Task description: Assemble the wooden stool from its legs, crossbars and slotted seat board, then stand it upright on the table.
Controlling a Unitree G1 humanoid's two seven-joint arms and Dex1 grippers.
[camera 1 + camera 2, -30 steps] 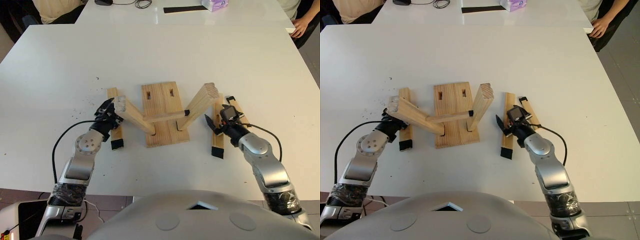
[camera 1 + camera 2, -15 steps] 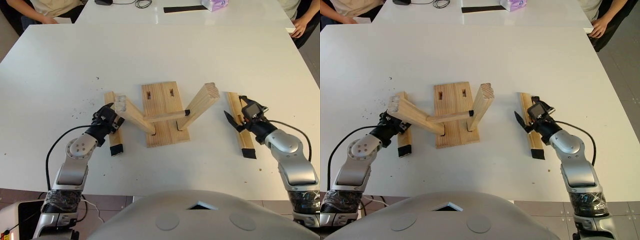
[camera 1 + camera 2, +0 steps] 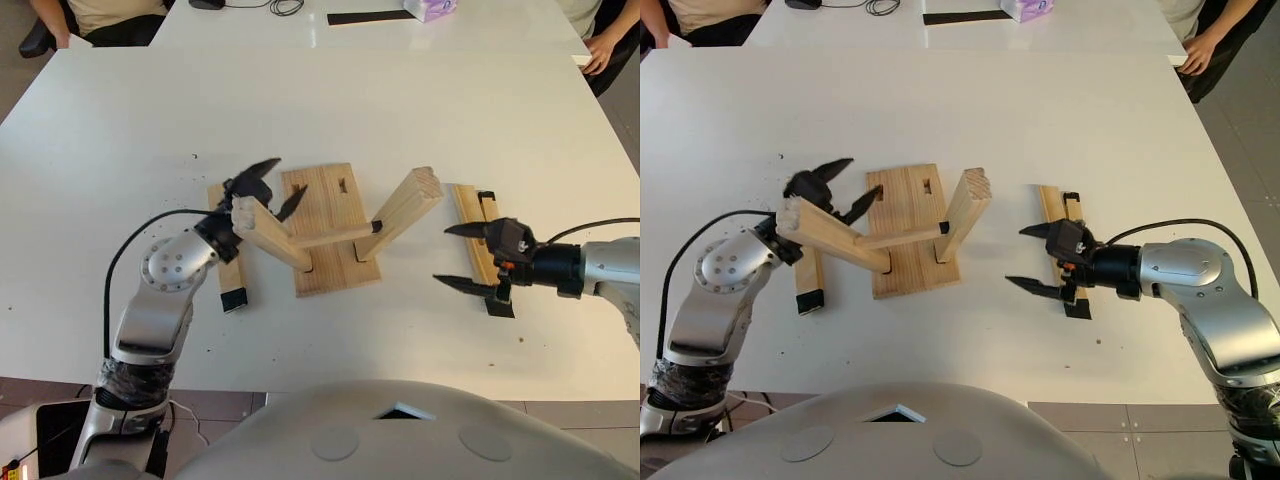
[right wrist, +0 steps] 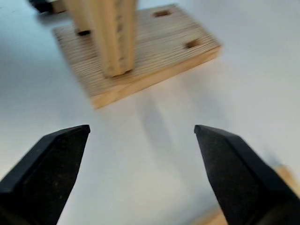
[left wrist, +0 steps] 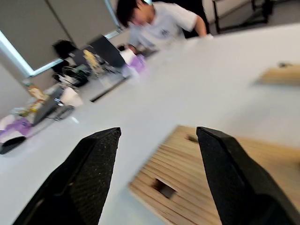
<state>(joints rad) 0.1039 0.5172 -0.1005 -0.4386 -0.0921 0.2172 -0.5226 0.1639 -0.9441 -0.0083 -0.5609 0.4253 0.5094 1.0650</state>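
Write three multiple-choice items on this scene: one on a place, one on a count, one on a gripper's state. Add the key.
1. Where is the loose leg on the robot's left?
A. Standing in a slot.
B. Flat on the table beside the seat board.
C. On top of the seat board.

2. How many legs stand in the seat board?
A. None.
B. Four.
C. Two.

3. What is the state of the right gripper?
A. Open and empty.
B. Shut on a leg.
C. Shut on the seat board.

Key: 1 B, it lies on the table left of the board. 2 C, two stand there, joined by a crossbar. 3 A, its fingers are spread with nothing between them.
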